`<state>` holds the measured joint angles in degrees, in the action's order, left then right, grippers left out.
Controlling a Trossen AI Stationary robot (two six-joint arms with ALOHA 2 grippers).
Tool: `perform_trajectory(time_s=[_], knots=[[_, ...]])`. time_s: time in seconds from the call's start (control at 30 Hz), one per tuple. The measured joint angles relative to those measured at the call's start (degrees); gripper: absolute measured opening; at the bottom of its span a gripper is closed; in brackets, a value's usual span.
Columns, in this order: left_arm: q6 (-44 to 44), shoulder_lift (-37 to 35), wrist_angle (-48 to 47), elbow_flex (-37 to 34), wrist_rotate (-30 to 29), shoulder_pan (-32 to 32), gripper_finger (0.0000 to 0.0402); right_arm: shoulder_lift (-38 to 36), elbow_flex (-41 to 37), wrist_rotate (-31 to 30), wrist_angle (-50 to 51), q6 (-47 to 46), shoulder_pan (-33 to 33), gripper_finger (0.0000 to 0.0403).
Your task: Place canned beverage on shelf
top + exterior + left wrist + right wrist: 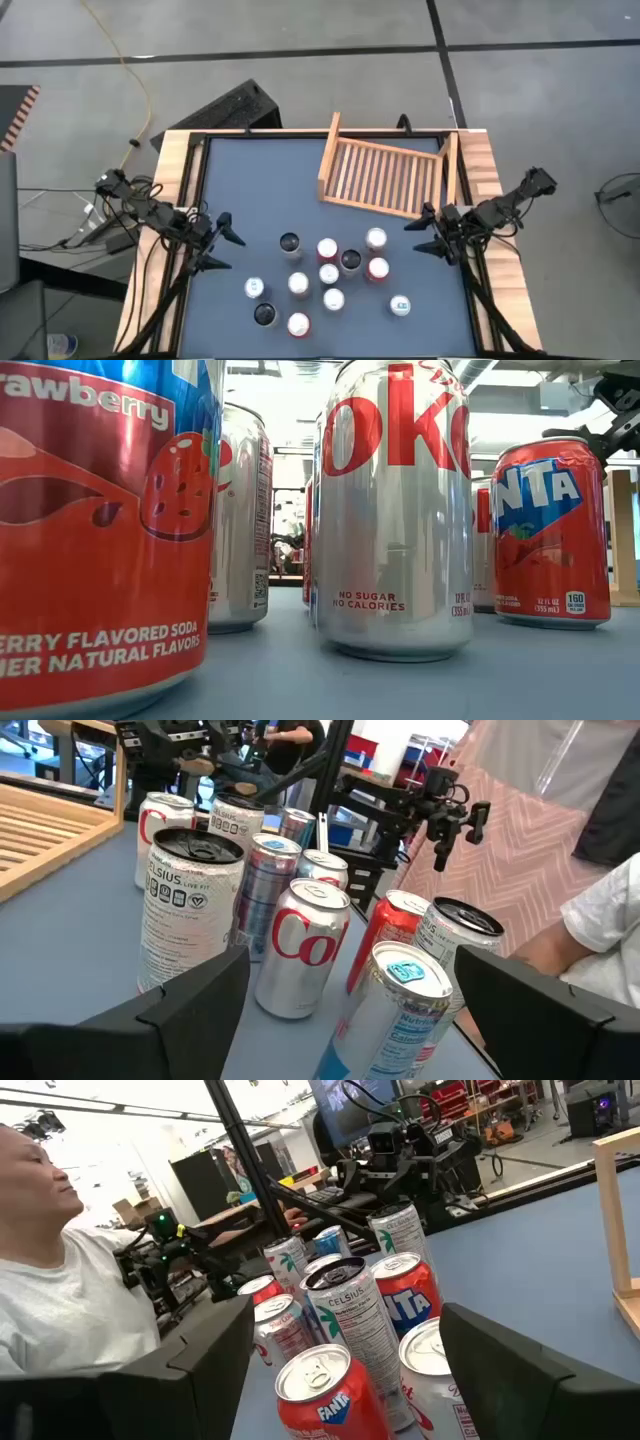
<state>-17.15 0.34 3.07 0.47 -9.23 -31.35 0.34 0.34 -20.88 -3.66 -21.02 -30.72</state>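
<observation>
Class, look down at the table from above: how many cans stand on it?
12 cans, all upright in a loose cluster on the table's near half, between the two arms; none is on the shelf. None seems hidden.

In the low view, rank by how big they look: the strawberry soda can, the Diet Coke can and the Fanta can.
1. Strawberry soda can: largest, cut off by the frame.
2. Diet Coke can: next, its top cropped.
3. Fanta can: smallest.
This ranking likely reflects nearness to the camera, so true sizes cannot be told.
</observation>
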Motion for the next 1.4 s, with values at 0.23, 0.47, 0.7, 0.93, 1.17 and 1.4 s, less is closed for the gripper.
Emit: perform_trajectory(time_s=[0.23, 0.47, 0.7, 0.93, 1.17, 1.4], knots=[[0.00, 0.00, 0.00, 0.00, 0.00, -0.02, 0.0341, 0.02, 0.01, 0.00, 0.01, -0.01, 0.00, 0.0311], [0.00, 0.00, 0.00, 0.00, 0.00, 0.00, 0.0341, 0.02, 0.00, 0.00, 0.00, -0.02, -0.02, 0.0311], [-0.01, 0.02, 0.00, 0.00, 0.00, -0.02, 0.0341, 0.02, 0.00, 0.00, 0.00, 0.00, 0.00, 0.0311], [-0.01, 0.02, 0.00, 0.00, 0.00, -0.01, 0.0341, 0.01, 0.02, 0.00, 0.00, -0.02, -0.01, 0.0311], [0.00, 0.02, 0.00, 0.00, 0.00, 0.00, 0.0341, 0.00, 0.02, -0.07, -0.02, 1.20, 0.02, 0.0311], [-0.27, -0.05, 2.90, 0.21, -2.65, -0.02, 0.0341, -0.01, 0.02, -3.42, -7.21, 17.75, 1.58, 0.0311]])
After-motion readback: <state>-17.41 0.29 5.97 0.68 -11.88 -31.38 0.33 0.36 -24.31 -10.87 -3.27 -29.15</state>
